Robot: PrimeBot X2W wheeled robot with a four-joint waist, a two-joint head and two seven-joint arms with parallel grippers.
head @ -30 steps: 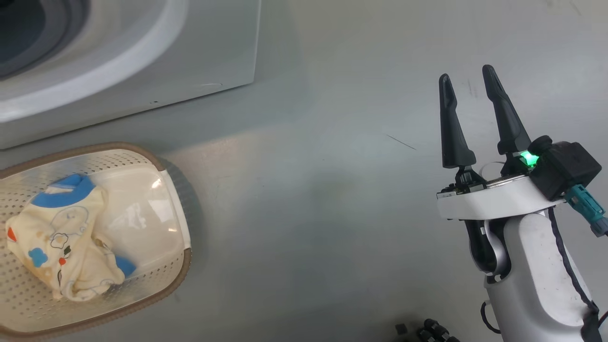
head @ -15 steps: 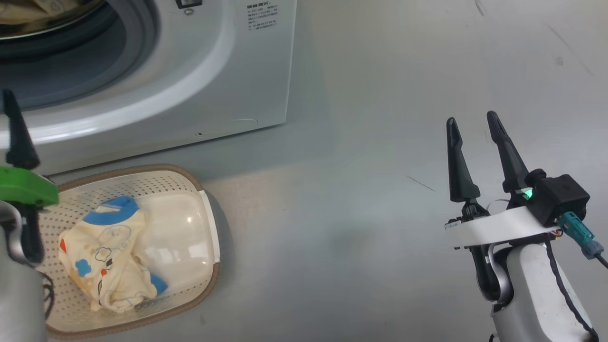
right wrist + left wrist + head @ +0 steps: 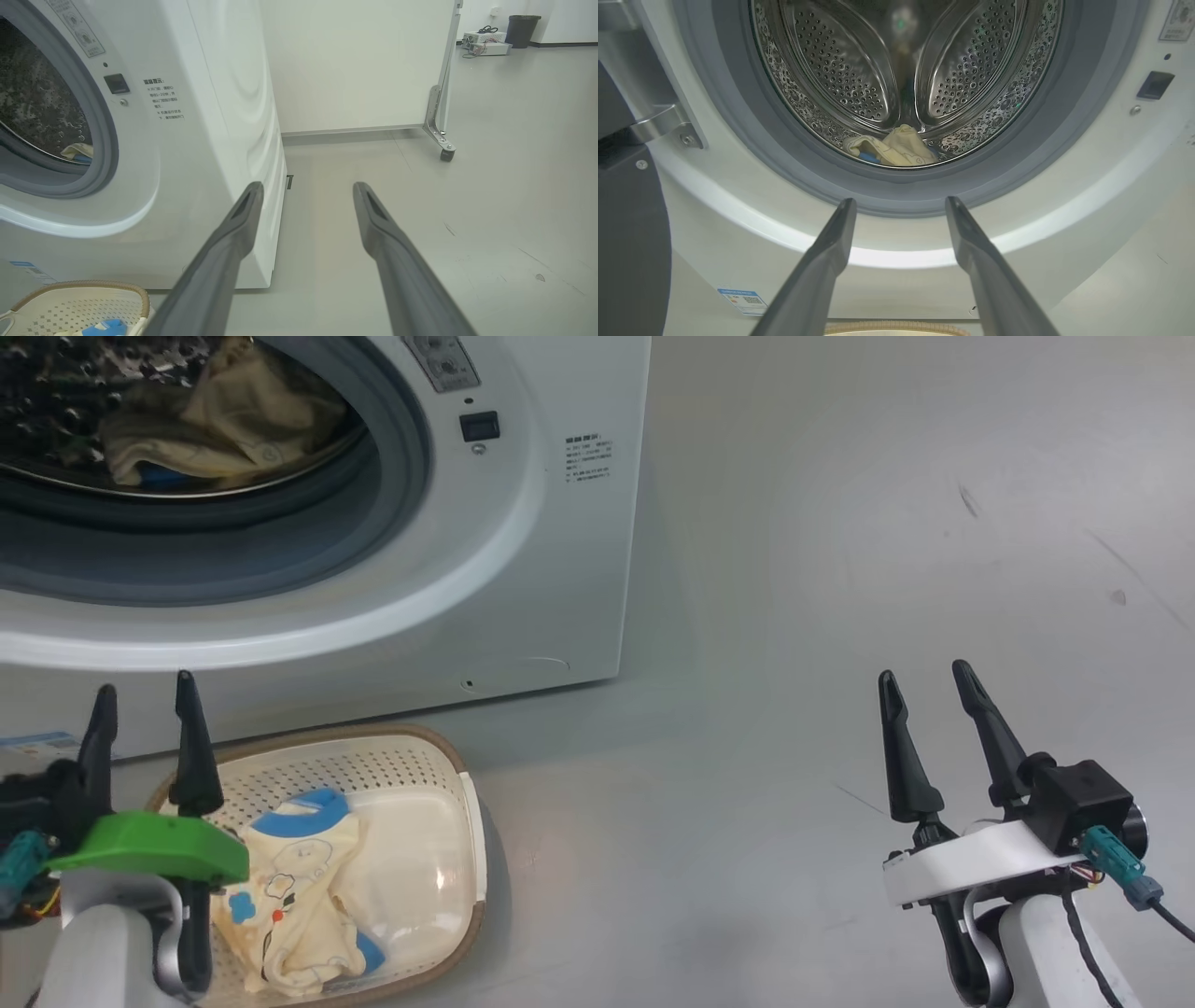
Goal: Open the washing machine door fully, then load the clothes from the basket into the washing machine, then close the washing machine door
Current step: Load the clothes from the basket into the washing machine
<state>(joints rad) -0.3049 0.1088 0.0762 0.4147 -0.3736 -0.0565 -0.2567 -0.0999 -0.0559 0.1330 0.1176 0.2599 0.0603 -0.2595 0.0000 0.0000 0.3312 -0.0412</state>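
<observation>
Holding one garment (image 3: 289,896): basket (image 3: 373,770) | drum (image 3: 840,70): second garment (image 3: 901,147) | both jaws spread, empty

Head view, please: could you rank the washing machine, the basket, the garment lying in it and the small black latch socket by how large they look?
1. washing machine, though cut off by the frame
2. basket, partly behind the left hand
3. garment
4. black latch socket

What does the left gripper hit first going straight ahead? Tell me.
The left gripper likely meets the washer front just under the gasket; depth unclear, it might enter the drum.
</observation>
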